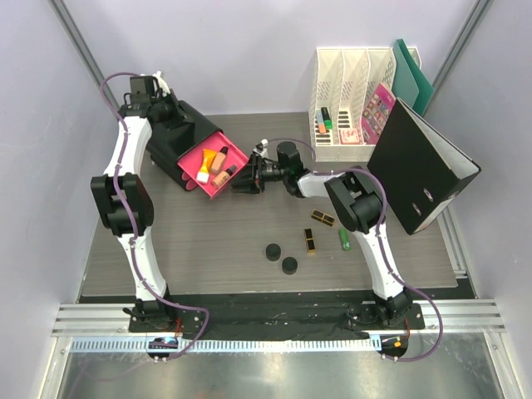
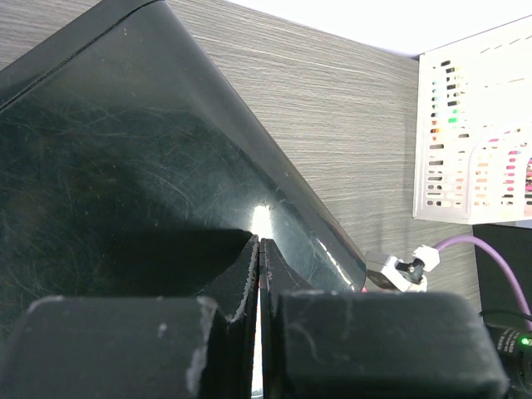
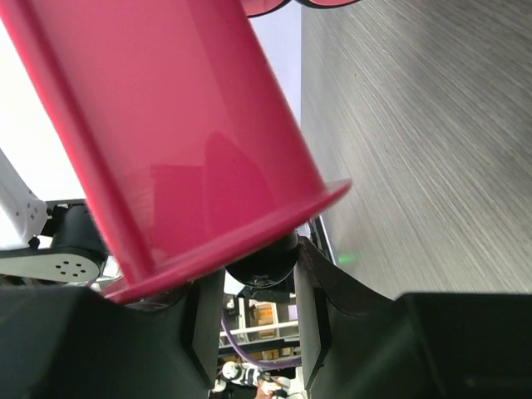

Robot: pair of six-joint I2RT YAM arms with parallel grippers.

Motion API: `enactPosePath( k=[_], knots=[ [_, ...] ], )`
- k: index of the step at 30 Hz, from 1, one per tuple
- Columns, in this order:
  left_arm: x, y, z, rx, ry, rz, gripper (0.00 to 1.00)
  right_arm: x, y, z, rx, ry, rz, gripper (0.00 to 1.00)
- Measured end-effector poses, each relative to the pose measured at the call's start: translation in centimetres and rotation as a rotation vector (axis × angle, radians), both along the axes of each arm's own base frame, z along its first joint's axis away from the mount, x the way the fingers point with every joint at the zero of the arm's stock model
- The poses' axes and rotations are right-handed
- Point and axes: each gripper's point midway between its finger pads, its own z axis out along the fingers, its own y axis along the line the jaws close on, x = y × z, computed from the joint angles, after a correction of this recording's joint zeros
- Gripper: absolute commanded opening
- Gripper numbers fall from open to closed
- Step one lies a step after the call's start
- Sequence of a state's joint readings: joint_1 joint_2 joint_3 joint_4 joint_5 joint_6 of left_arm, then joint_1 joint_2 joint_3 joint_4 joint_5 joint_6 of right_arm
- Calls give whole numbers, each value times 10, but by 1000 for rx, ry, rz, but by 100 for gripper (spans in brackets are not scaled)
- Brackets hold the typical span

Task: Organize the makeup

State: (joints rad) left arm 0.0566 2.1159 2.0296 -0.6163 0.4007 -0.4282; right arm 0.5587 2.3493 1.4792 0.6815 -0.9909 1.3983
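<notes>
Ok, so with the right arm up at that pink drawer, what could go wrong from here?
The right gripper is at the pink drawer's front lip, so a crooked push might jam it or shift the black box, which only the shut left gripper on top seems to steady. The peach bottles lie loose inside and may roll. Shutting it now would leave the compacts out on the table.
</notes>
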Motion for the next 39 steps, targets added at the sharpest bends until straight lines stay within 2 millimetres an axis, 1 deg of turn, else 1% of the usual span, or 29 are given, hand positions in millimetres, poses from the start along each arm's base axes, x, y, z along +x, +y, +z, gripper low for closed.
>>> enactPosePath(
  k=[5,10,16,19,21,27,35,39],
  knots=[
    [1,1,0,6,-2,6,0,5,3,6,-31,-20,7,11],
    [1,2,0,8,-3,5,0,17,11,24,-27,-61,-14,10],
    [1,2,0,14,-6,0,0,25,15,36,-18,-86,-34,11],
    [1,2,0,15,-7,-1,0,30,19,46,-9,-105,-42,11],
    [1,2,-1,16,-7,-2,0,34,21,50,-12,-114,-44,11],
    [1,2,-1,16,-7,-3,0,53,37,51,6,-149,-45,12],
    [1,2,-1,17,-7,-4,0,65,53,51,21,-173,-45,15],
    [2,2,-1,17,-7,-4,0,71,59,51,24,-182,-56,18]
  ],
)
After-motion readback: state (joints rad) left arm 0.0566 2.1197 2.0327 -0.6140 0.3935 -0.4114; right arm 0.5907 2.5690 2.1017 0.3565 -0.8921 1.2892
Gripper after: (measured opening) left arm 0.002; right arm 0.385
